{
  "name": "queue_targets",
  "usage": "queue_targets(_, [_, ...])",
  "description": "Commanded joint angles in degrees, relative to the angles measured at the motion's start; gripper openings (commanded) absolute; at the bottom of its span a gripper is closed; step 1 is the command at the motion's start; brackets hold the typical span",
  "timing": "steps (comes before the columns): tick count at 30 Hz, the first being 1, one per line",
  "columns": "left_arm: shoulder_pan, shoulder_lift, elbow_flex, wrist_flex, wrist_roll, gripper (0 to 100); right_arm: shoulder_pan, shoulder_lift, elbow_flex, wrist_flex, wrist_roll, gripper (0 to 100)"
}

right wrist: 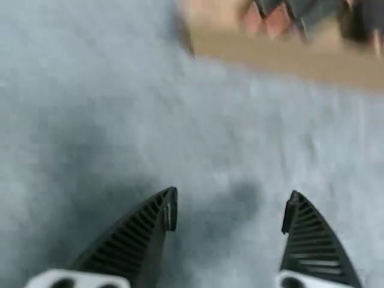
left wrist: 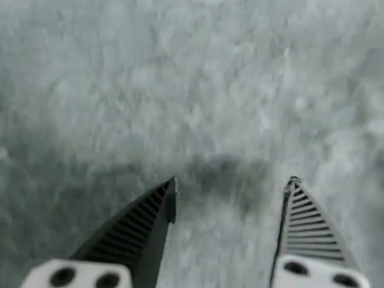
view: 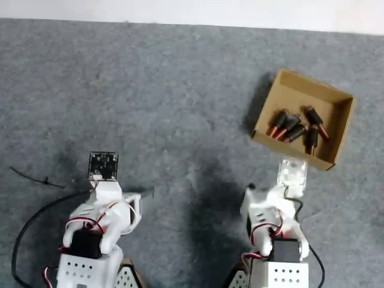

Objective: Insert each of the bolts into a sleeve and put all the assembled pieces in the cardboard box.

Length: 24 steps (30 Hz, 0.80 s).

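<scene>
Currently: pieces (view: 296, 127) lie in box (view: 299, 93), upper right. Left gripper (left wrist: 233, 183) and right gripper (right wrist: 231, 201): jaws spread, empty, over mat (view: 180, 108). Risk: right gripper, near box, may clip its wall when swinging and shift it.

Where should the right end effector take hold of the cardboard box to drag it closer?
Probably on the wall of the cardboard box nearest the right end effector, coming straight down so the open jaws straddle it. That wall is a thin upright edge and the box is open on top. The assembled pieces lie close behind it, so aim for a gap.
</scene>
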Motion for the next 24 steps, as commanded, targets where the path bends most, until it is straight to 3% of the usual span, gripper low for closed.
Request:
queue_targets(1, [-0.7, -0.7, 1.1, 6.7, -0.4, 27, 1.7, -0.3, 7.9, 5.6, -0.4, 25.2])
queue_targets(24, [-0.7, -0.7, 1.1, 6.8, -0.4, 27, 1.7, -2.1, 8.0, 5.9, -0.4, 25.2])
